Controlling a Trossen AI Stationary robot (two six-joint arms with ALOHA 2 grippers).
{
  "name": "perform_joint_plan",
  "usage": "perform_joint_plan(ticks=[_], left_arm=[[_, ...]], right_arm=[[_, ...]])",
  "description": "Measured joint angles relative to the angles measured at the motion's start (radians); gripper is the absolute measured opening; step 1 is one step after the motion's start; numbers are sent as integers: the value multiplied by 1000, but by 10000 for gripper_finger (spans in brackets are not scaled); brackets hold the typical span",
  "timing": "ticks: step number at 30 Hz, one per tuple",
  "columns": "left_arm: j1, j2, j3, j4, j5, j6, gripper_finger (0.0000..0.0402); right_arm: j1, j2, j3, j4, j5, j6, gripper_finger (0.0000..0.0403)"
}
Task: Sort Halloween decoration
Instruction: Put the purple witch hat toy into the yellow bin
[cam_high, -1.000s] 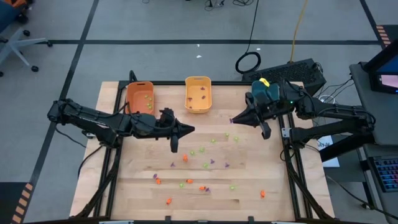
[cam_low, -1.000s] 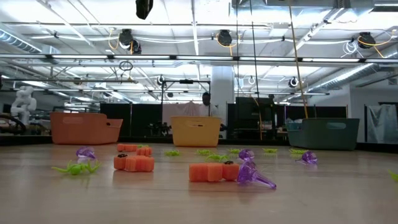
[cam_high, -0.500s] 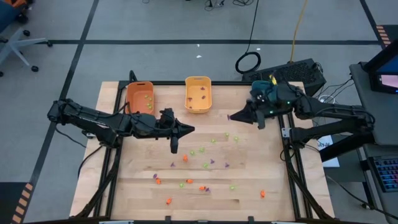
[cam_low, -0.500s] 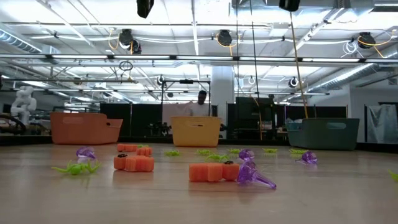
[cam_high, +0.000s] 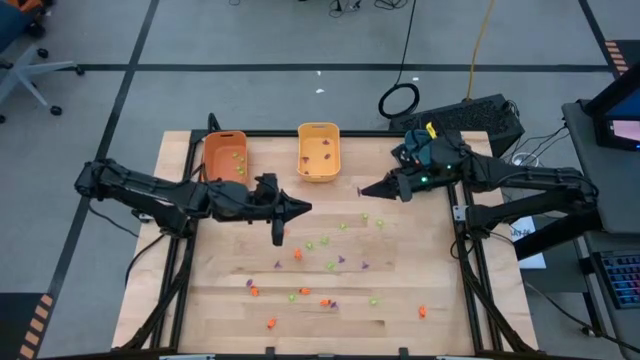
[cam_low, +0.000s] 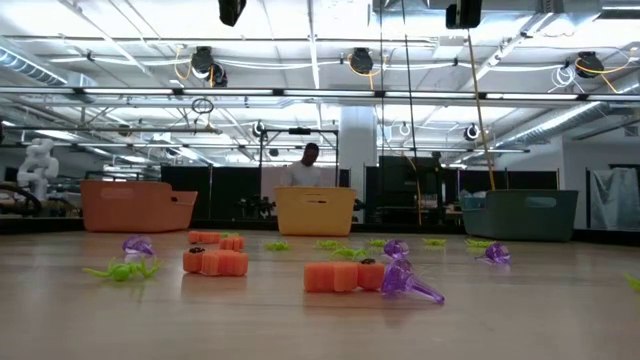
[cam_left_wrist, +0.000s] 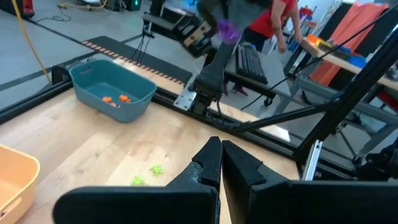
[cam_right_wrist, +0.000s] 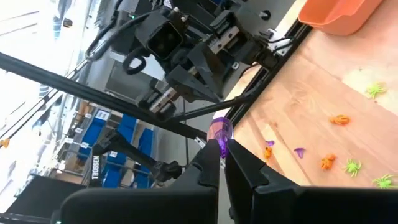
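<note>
Tiny orange, light green and purple Halloween trinkets (cam_high: 320, 265) lie scattered over the wooden table's middle and near part. At the far edge stand an orange bin (cam_high: 226, 157) and a yellow bin (cam_high: 319, 152). The teal bin (cam_left_wrist: 112, 93) holds orange pieces and sits mostly under my right arm in the high view. My right gripper (cam_high: 363, 190) hovers over the table's far right part, pointing left, shut on a purple trinket (cam_right_wrist: 221, 132). My left gripper (cam_high: 306, 208) hovers mid-table, pointing right, shut with nothing between its fingers (cam_left_wrist: 211, 155). My right gripper pinches the purple trinket's narrow end (cam_right_wrist: 222, 144) between its two fingertips. The rounded body sticks out past the tips. The fingers lie about level and point toward the table's left side. The trinket is lifted well clear of the table.
Black frame rails (cam_high: 470, 280) run along the table's left and right edges. A keyboard (cam_high: 470, 118) lies off the near part of the table's right side. People stand in the room behind the table (cam_low: 308, 170) (cam_left_wrist: 280, 25). The near right part of the table (cam_high: 420, 340) has few trinkets.
My right gripper has rolled about its own axis and shifted a little toward the table's left and down, still shut on the purple trinket. It now shows at the top of the low view. A person has walked into view behind the yellow bin.
</note>
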Motion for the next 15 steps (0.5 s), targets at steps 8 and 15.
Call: perform_joint_plan(ticks=[8, 15], left_arm=[[0, -92, 0, -103, -1, 1, 13], [0, -173, 0, -311, -1, 1, 13]], right_arm=[[0, 64, 0, 143, 207, 5, 0], [-43, 225, 127, 154, 231, -64, 0]])
